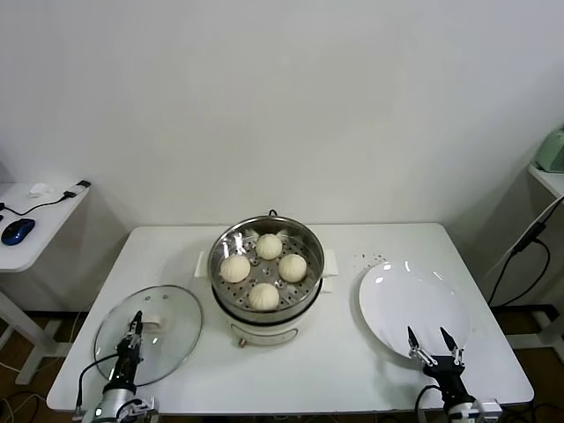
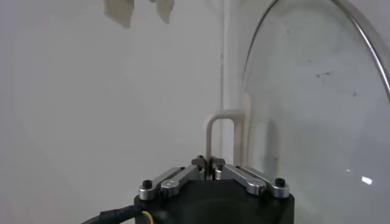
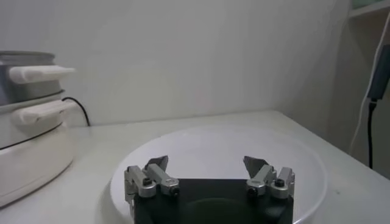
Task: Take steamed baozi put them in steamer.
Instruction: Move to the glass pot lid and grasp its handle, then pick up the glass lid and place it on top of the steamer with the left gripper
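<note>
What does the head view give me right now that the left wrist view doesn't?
Head view only: all four steamed baozi sitting in the steamer, the empty white plate, and the right gripper open at the plate's near edge.
Left wrist view only: a close look at the lid's white handle between the fingertips.
Both: the left gripper, shut on the glass lid's handle.

four baozi inside the steamer

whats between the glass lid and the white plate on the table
The steamer stands between the glass lid and the white plate, with four baozi inside; the head view shows it.
</note>
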`<state>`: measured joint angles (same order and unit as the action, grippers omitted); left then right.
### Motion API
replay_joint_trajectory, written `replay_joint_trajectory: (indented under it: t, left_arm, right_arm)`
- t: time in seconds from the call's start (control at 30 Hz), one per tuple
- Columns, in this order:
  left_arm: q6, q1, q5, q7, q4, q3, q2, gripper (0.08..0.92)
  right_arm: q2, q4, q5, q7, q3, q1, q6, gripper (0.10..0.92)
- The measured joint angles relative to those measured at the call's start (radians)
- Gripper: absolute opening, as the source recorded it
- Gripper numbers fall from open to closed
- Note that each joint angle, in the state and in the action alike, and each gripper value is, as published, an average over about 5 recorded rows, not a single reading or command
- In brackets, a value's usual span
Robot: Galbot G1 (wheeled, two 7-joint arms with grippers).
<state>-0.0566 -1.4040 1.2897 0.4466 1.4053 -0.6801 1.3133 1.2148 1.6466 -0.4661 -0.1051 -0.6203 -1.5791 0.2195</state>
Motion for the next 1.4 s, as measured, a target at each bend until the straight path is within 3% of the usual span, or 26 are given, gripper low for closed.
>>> replay_joint_trajectory:
  t: [0.23,0.43,0.83,1.07,1.4]
  left_arm:
    - [0.004,-0.041,-0.055,-0.061,0.108,-0.027,-0.030,0.136]
    - [0.034,-0.071,-0.137,-0.172,0.256,-0.068,-0.082,0.136]
    - [0.254,-0.027,-0.216,-0.438,0.557,-0.008,-0.153,0.136]
    - [0.408,0.061,-0.137,-0.556,0.652,0.166,-0.128,0.136]
    - [0.567,0.189,0.060,-0.667,0.671,0.428,-0.013,0.136]
  right_arm:
    - [0.002,0.011,0.004,0.002,-0.003,-0.004,-0.003,0.823]
    - [0.007,0.016,0.019,0.012,-0.008,-0.004,-0.012,0.823]
    - [0.021,0.031,0.061,0.031,0.001,-0.008,-0.019,0.823]
    - [0.019,0.041,0.073,0.028,0.008,-0.010,-0.009,0.823]
    - [0.006,0.027,0.066,0.031,0.025,0.001,0.012,0.823]
